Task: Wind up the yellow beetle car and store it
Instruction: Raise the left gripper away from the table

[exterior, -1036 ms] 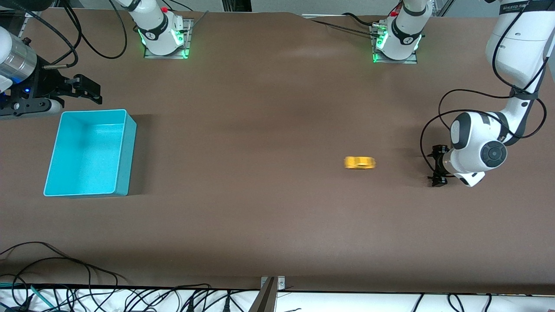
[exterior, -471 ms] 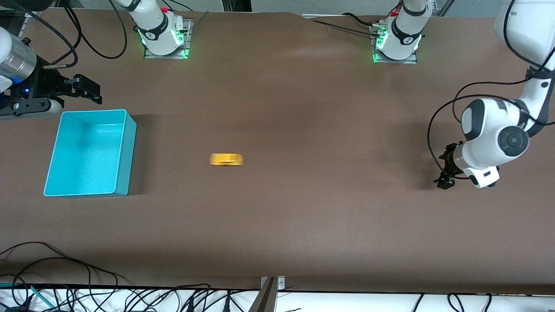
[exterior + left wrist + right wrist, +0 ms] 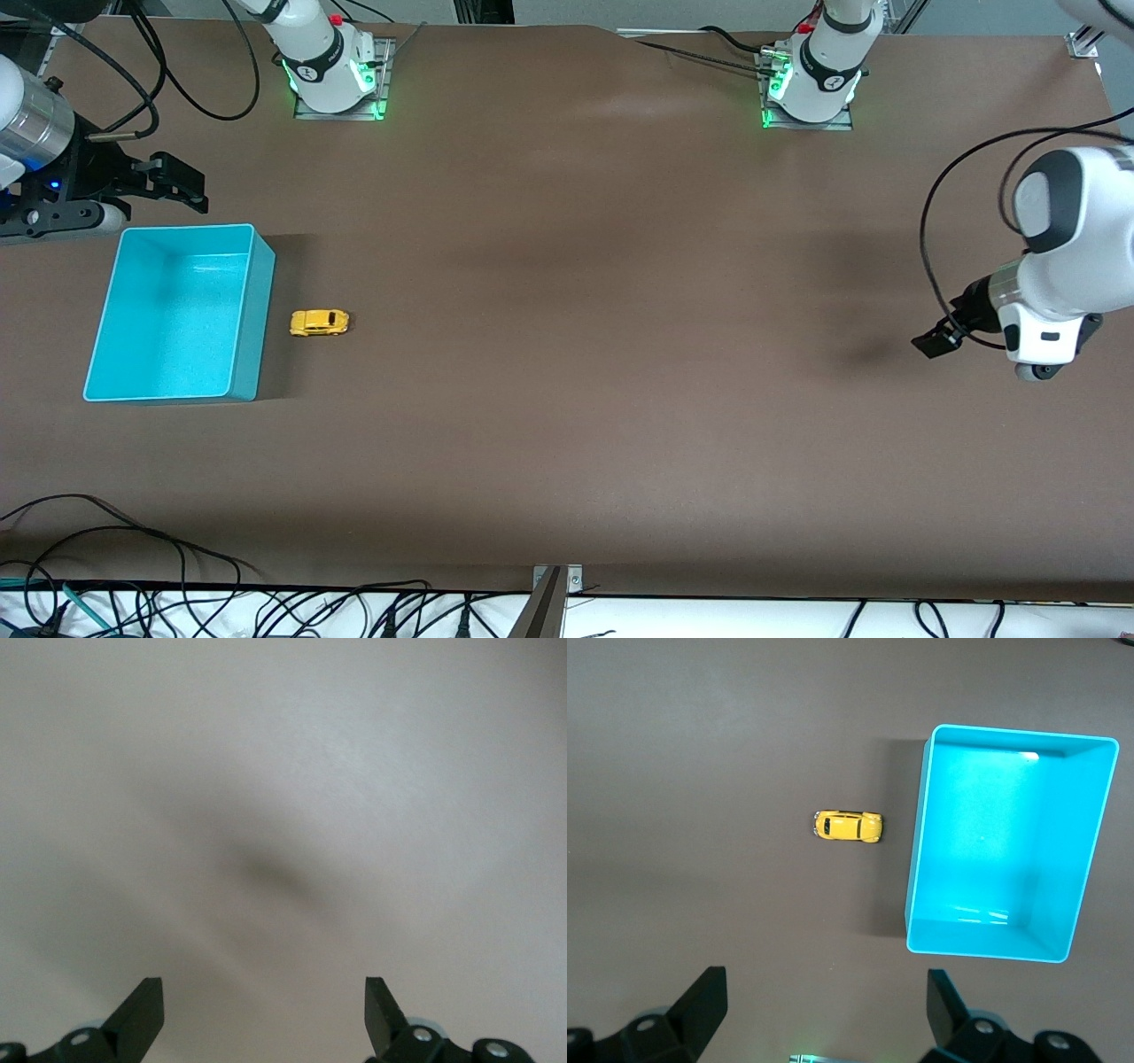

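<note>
The tiny yellow beetle-shaped toy car (image 3: 319, 322) sits on the brown tabletop (image 3: 567, 399) just beside the open rectangular turquoise plastic bin (image 3: 249, 310), not in it. You see the left gripper (image 3: 937, 341) in the air at the tabletop's left-arm end, jaws wide and empty. The right gripper (image 3: 182, 183) hangs above the bin's edge farthest from the front camera, jaws also spread, holding nothing.
</note>
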Robot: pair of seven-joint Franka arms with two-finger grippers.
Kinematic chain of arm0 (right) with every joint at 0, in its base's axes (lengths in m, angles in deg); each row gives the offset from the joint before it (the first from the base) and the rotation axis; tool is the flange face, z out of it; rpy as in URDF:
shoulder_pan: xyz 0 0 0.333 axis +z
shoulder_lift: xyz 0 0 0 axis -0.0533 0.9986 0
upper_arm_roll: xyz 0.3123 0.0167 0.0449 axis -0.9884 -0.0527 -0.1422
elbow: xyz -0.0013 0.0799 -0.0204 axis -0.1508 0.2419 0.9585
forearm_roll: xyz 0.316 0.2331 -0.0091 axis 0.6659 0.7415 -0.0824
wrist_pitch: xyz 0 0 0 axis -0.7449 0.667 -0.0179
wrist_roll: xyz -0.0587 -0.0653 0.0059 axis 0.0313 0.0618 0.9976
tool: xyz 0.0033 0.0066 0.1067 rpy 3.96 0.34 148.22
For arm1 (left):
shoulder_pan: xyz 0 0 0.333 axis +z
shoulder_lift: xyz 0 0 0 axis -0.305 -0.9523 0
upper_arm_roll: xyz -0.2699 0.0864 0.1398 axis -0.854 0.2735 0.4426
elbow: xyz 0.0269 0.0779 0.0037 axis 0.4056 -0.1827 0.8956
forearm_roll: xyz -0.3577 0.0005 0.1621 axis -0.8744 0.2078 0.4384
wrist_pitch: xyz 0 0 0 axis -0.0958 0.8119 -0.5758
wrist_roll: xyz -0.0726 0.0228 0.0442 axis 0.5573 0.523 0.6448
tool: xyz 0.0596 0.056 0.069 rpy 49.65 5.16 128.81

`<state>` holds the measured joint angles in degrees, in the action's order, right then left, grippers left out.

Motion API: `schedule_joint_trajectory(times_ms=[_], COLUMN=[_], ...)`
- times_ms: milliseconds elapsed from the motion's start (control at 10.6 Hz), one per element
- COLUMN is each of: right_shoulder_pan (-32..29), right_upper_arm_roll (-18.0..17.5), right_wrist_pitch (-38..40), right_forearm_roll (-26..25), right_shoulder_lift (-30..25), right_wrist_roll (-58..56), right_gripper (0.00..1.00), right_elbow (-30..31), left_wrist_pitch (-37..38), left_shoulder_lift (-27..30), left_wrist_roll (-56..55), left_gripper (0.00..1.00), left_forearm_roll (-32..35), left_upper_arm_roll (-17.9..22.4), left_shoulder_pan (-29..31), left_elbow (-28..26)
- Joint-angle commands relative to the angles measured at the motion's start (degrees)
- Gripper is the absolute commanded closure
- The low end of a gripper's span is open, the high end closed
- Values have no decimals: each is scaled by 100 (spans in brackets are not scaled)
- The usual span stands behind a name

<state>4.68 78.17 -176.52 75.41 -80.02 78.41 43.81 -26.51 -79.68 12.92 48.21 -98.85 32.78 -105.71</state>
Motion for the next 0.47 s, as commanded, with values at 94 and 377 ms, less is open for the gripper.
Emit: schedule_joint_trajectory(times_ms=[94,377], right_shoulder_pan=[-18,-26], right_upper_arm_roll=[28,36], right_wrist_pitch=[75,110], right_forearm_roll=[105,105], right_shoulder_lift=[39,39], right_wrist_roll=[-96,-96], right_gripper=[0,0], right_elbow=[-159,-150], left_wrist_pitch=[360,360], left_shoulder_lift=[196,311], left_wrist_roll=[1401,1562], left_gripper=[2,1], left_forearm_roll=[-112,-103], left_upper_arm_roll=[-233,-312], left_shoulder_pan=[44,36], left_elbow=[305,332])
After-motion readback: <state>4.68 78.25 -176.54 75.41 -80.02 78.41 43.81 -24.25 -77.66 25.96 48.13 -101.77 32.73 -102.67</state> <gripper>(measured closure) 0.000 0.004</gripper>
